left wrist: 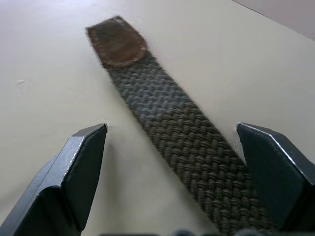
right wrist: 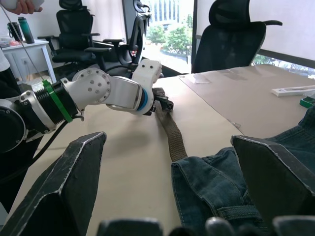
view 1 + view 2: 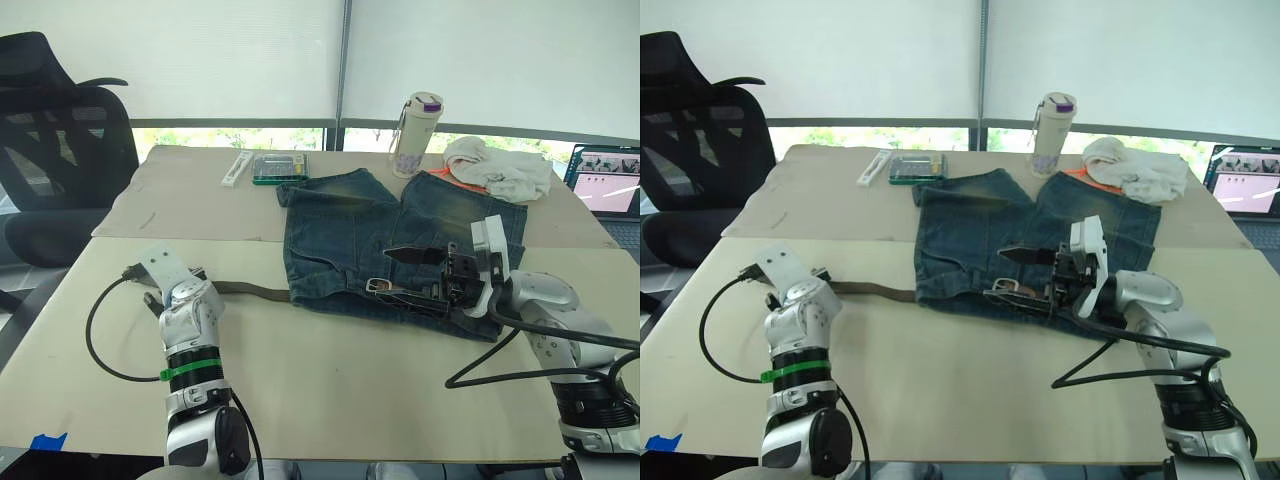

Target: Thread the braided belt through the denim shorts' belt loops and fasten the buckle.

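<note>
Our left gripper [image 1: 170, 162] has its fingers spread wide apart, and the braided belt [image 1: 172, 128] lies flat on the table [image 3: 330, 390] between them, its leather-tipped end pointing away from the gripper. Our right gripper [image 2: 170, 172] is also open, hovering over the waistband of the denim shorts [image 3: 400, 240], which lie spread on the table. From our left gripper the belt runs across the tabletop to the shorts' left edge. We see the buckle [image 3: 380, 286] on the waistband, just beside the right gripper's fingertips.
</note>
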